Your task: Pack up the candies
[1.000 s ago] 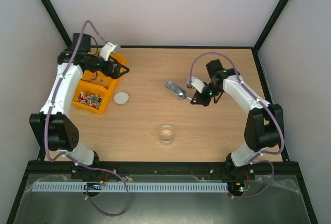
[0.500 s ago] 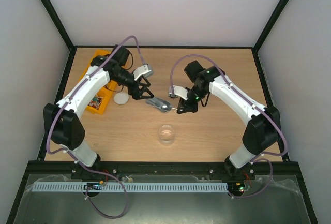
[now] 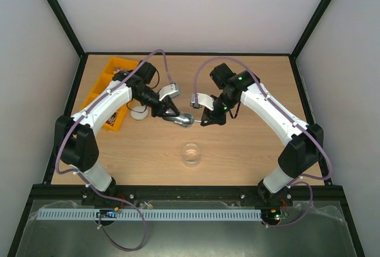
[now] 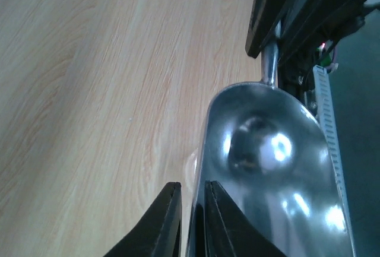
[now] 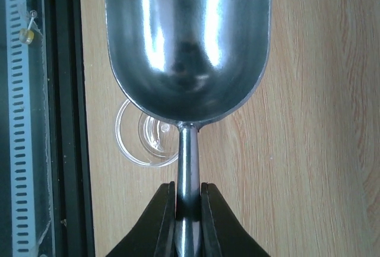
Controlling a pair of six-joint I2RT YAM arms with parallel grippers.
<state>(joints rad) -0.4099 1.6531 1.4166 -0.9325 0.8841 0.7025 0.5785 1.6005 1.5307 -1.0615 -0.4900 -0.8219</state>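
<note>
A shiny metal scoop [image 3: 185,120] hangs over the middle of the table, and its bowl [image 5: 187,43] is empty. My right gripper [image 5: 187,189] is shut on the scoop's thin handle [image 5: 187,150]. My left gripper [image 4: 191,192] is shut on the side rim of the bowl [image 4: 267,162]. In the top view the left gripper [image 3: 173,114] and right gripper [image 3: 206,120] face each other across the scoop. A clear glass jar [image 3: 191,154] stands open nearer the front, and shows below the scoop as jar [image 5: 145,138]. I cannot make out the candies.
An orange divided bin [image 3: 102,88] sits at the left edge, partly covered by my left arm. A round white lid [image 3: 139,113] lies beside it. Black frame posts and pale walls close in the table's sides and back.
My left arm swung from the orange bin to the scoop and its jaws closed on the bowl's rim. My right arm carried the scoop a little left.
</note>
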